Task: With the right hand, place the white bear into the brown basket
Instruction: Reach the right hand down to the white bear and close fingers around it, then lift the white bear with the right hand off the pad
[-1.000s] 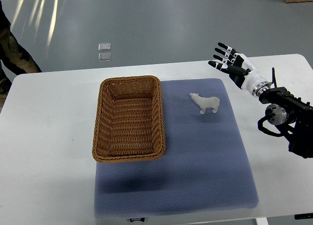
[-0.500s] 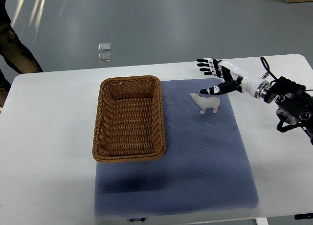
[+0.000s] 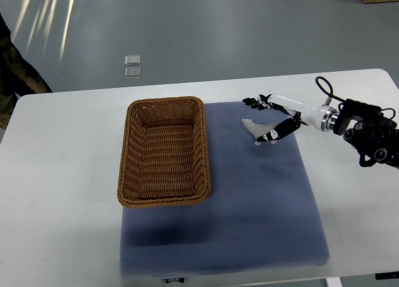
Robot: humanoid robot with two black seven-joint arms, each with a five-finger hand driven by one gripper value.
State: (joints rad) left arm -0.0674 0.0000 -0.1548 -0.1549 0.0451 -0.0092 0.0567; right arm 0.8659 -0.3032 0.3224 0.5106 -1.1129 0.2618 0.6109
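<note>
While the right hand [image 3: 269, 117] sits around the white bear [image 3: 258, 131] with its fingers [image 3: 252, 102] spread on the far side and the thumb [image 3: 274, 135] laid across the near flank, the step in hand is closing the grasp, and it looks best done by pinching across the body rather than the legs or snout, so the figure does not twist out as it lifts. I cannot tell whether the grip is firm yet: the thumb appears to touch the bear, but the fingers look extended and not wrapped, so I judge the hand still released and holding nothing. The bear stands upright on the blue mat [image 3: 262, 199], near its far right part, with its head pointing toward the brown basket [image 3: 164, 151], which lies on the mat's left edge and a little apart from the bear. The right forearm [image 3: 308, 112] reaches in nearly level from the picture's right, wrist turned so the palm faces the bear from above and behind. Once closed, a straight lift should clear the basket's near wall before any move leftward; dragging would likely tip the bear on the soft mat. Both mat and basket rest on the white bench [image 3: 62, 162]. No left arm shows.
</note>
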